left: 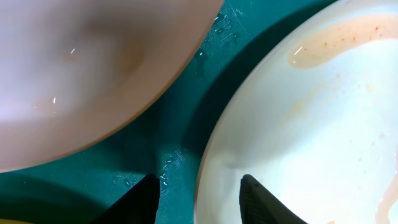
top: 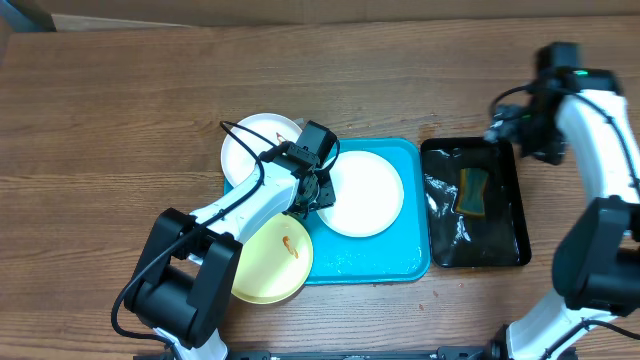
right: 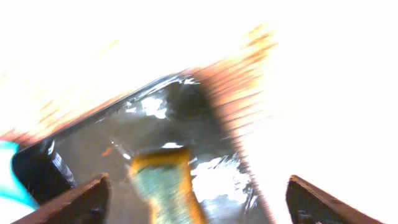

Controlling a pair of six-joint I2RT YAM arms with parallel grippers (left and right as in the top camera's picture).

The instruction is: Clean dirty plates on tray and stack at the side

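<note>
The left end effector [top: 316, 192] hangs low over the turquoise tray [top: 410, 262], its fingers apart and astride the left rim of the smeared white plate [top: 362, 193], which lies flat mid-tray. A second white plate [top: 255, 150] overlaps the tray's far-left corner, and the pale yellow plate [top: 262, 270] overlaps its near-left corner. The tray's long axis runs left to right. Right of the tray, the right end effector [right: 198, 183] is spread wide above a black tray [top: 495, 235] holding a sponge [top: 472, 190].

Your overhead view is sharp and evenly lit, with soft shadows on the surface [top: 120, 100]. Your right wrist view is motion-blurred and overexposed to white around the glaring black tray [right: 155, 124]. Your left wrist view is soft, with small glints on the turquoise tray [left: 186, 106].
</note>
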